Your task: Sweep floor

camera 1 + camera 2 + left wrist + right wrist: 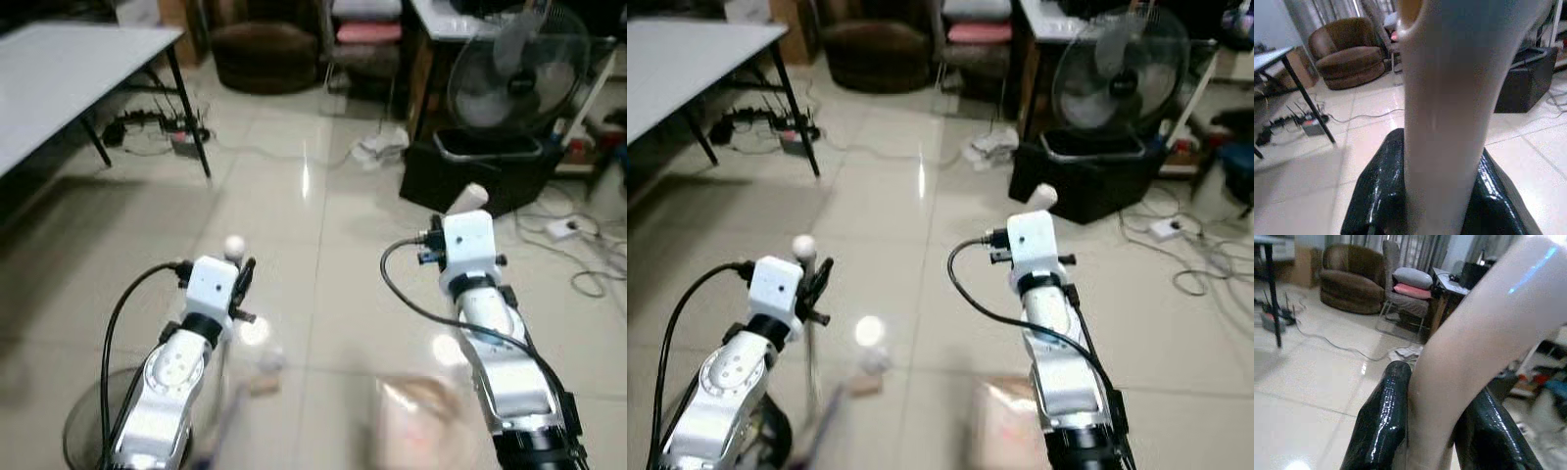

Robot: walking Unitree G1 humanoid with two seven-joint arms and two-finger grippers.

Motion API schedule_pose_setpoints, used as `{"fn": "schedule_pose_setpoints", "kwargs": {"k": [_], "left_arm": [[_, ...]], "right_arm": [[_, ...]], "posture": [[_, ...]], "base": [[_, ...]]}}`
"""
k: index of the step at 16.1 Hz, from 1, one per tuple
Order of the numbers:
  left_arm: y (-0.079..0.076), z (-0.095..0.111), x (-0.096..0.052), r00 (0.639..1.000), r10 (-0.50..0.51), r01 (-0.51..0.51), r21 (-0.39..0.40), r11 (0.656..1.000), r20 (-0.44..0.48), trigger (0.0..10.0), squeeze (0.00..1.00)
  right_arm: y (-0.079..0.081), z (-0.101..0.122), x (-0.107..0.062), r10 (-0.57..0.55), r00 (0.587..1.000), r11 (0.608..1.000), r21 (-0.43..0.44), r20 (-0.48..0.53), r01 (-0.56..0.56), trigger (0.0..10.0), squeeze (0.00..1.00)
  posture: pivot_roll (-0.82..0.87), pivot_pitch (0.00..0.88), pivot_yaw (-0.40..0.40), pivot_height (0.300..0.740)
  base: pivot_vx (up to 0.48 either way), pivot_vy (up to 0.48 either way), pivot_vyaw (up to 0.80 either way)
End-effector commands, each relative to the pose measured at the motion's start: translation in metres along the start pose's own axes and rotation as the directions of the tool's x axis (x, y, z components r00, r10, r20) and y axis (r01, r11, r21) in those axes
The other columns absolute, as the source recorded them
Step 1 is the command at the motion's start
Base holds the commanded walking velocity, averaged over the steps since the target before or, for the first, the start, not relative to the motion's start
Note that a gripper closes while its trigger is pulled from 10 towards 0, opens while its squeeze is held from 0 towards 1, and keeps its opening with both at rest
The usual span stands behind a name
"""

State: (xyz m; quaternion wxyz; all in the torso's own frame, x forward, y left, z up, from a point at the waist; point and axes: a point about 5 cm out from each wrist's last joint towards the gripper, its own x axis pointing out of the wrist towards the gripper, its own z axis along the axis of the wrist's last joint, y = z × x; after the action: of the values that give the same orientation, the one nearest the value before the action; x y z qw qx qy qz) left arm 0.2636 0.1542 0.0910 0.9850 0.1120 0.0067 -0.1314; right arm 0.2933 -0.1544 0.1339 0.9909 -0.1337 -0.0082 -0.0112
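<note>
Head view: glossy tile floor (pixel 294 196), perhaps cluttered.

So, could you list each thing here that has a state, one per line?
Left gripper: shut on a pale handle, held upright.
Right gripper: shut on a second pale handle.
Fan: too blurred to tell if it runs.
Black bin: open top, standing on the floor.
Power strip: cables plugged in.
Grey table: standing, top bare.
</note>
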Motion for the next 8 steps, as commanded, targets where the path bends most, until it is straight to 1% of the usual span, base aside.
{"fn": "schedule_pose_setpoints", "kwargs": {"k": [1,8], "left_arm": [[-0.0042,0.0101,0.0048,0.999,-0.011,0.011,0.003,1.000,0.049,10.0,0.00],[-0.0084,0.0127,0.0106,0.998,-0.026,0.026,0.001,1.000,0.059,10.0,0.00]], "right_arm": [[-0.0101,0.0011,-0.0001,-0.032,0.999,0.999,-0.039,0.014,0.032,10.0,0.00],[-0.0127,-0.0033,-0.0009,-0.076,0.997,0.997,-0.018,0.006,0.076,10.0,0.00]], "posture": [[-0.12,0.000,0.043,0.740],[-0.12,0.000,0.053,0.740]], "base": [[0.352,0.000,0.00],[0.350,0.000,0.00]]}}
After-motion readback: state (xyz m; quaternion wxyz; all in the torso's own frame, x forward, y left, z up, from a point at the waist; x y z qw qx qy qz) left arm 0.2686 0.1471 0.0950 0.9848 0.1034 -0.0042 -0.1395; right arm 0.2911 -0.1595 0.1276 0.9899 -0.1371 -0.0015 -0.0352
